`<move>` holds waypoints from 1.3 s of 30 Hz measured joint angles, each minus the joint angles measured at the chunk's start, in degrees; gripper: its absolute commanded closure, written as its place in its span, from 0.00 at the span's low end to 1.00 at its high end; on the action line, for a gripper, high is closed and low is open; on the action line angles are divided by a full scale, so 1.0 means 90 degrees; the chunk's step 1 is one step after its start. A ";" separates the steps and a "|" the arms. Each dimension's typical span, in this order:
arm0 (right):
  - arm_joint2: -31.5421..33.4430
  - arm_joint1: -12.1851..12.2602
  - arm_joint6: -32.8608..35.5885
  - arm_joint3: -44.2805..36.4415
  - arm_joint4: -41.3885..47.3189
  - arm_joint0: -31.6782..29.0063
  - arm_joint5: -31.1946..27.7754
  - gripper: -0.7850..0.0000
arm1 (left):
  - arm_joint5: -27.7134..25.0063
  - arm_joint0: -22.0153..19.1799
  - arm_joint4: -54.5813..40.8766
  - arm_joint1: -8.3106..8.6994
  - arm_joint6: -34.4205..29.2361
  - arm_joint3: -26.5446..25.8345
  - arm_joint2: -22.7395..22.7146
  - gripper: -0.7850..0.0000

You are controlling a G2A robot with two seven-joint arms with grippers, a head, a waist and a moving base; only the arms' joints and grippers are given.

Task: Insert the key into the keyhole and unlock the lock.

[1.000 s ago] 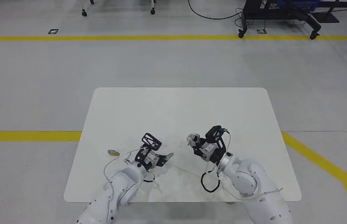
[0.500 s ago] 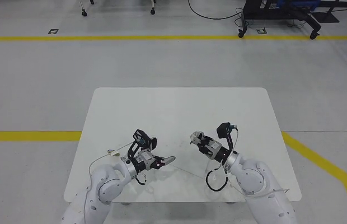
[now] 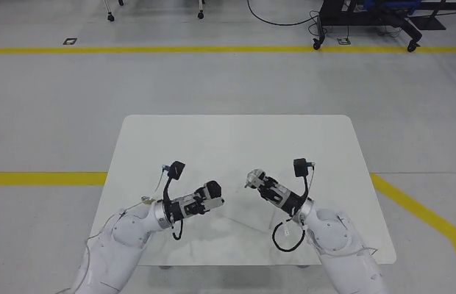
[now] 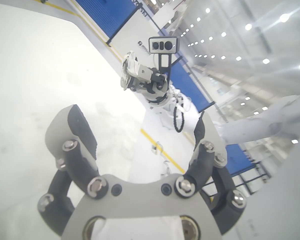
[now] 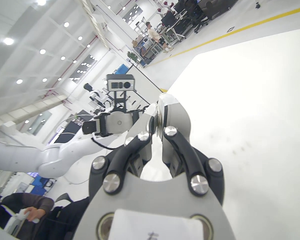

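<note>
White table (image 3: 235,140), left gripper (image 4: 138,116) spread wide, right gripper (image 5: 159,107) pinching thin metal piece (image 5: 157,123).

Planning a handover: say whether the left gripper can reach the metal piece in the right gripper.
Probably yes: the open left gripper faces the right gripper and its metal piece, with nothing between them.

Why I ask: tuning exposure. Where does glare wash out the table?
Left wrist view: table blown white beyond the open left pincer, ceiling lamps streaking. Right wrist view: table bright, faint marks visible. Top view: evenly lit.
</note>
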 measured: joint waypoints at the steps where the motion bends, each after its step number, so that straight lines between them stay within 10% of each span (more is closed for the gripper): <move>1: -0.0031 0.0004 0.0222 0.0035 0.0220 0.0060 0.0106 1.00 | 0.0055 -0.0165 -0.0506 -0.0020 -0.0310 0.0247 0.0107 0.13; 13: -0.0218 0.0013 0.0686 0.0254 0.0527 0.0363 0.0452 1.00 | -0.0162 -0.1051 -0.1362 -0.0336 -0.0837 0.1593 0.1074 0.44; 39: -0.0482 0.0041 0.0751 0.0270 0.0365 0.0463 0.0532 1.00 | -0.0146 -0.1262 -0.1407 -0.0449 -0.0895 0.1990 0.1325 0.71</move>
